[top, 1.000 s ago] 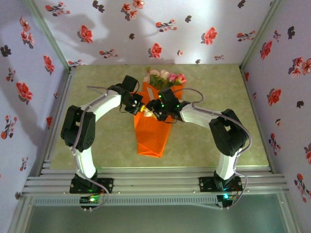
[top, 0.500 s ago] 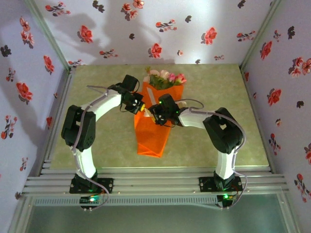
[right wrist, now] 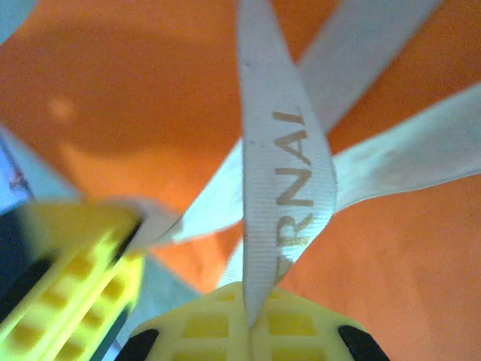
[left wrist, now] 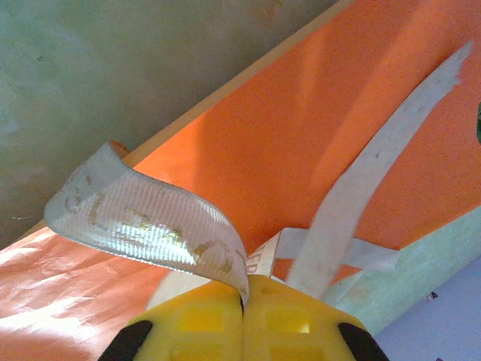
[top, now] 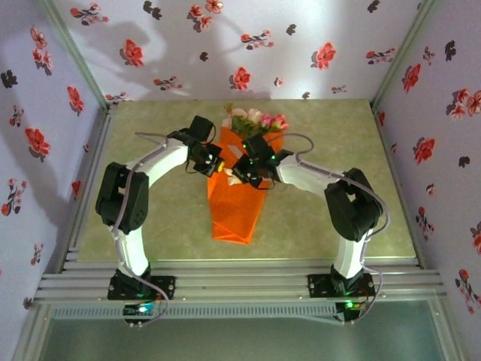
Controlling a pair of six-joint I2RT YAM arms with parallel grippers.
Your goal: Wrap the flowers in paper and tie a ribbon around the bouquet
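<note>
Evidently left claw [left wrist: 242, 304] and right claw [right wrist: 252, 320] each pinch a ribbon [right wrist: 289, 150] end over the bouquet [top: 237, 203] (already wrapped), for knotting

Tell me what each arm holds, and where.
Both jaws are shut on the ribbon: the left pinches a curled lettered stretch, the right another lettered stretch above the paper.

On the ribbon [right wrist: 285, 173] pinched in my right gripper [right wrist: 252, 320] I can read the gold capitals "RNAL", with a further letter below them half hidden, while the gold print on its loop above my left gripper [left wrist: 244, 316] is too curled and glary to read.
</note>
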